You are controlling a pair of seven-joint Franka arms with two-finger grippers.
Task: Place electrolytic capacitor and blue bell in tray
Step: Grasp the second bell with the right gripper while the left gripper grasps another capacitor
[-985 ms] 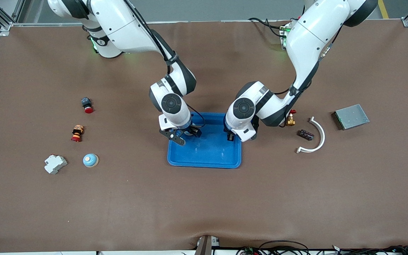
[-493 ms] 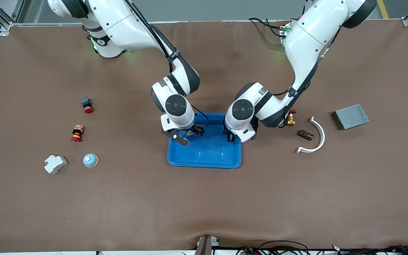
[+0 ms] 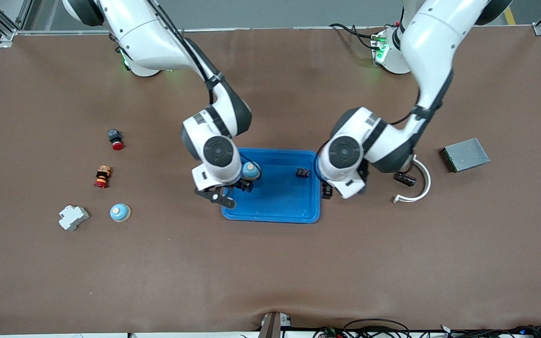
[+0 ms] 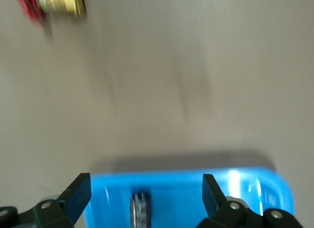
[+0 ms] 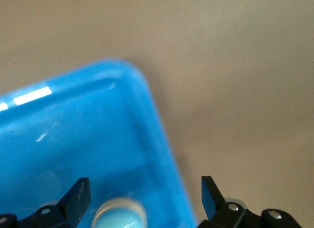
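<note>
We see both pieces resting in the tray (image 3: 270, 209): the blue bell (image 3: 251, 170) under the right gripper (image 3: 226, 193), the capacitor (image 3: 303, 172) beside the left gripper (image 3: 329, 190) (both jaws spread, empty).

We can see only part of the tray (image 4: 196, 196) in the left wrist view, its lower part cut off by the frame edge, and the small dark part (image 4: 140, 211) lying in it is too smeared to identify. Well apart from the tray, a brass and red thing (image 4: 51, 3) is blurred and cropped, perhaps a valve. In the right wrist view the blue bell (image 5: 119, 214) in the tray is cropped.
</note>
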